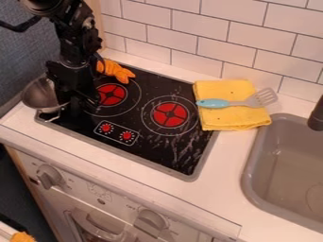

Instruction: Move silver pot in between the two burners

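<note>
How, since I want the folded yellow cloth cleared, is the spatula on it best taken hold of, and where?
Probably by the middle of its smooth turquoise handle, from straight above, closing across the width: the handle is slim and lies along the folded yellow cloth, while the slotted grey blade is broader. A shallow grip should avoid pinching cloth.

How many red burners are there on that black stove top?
2. One burner is right beside the black robot arm; the other burner is nearer the yellow cloth. The arm covers part of the stove top, so more might be hidden.
</note>
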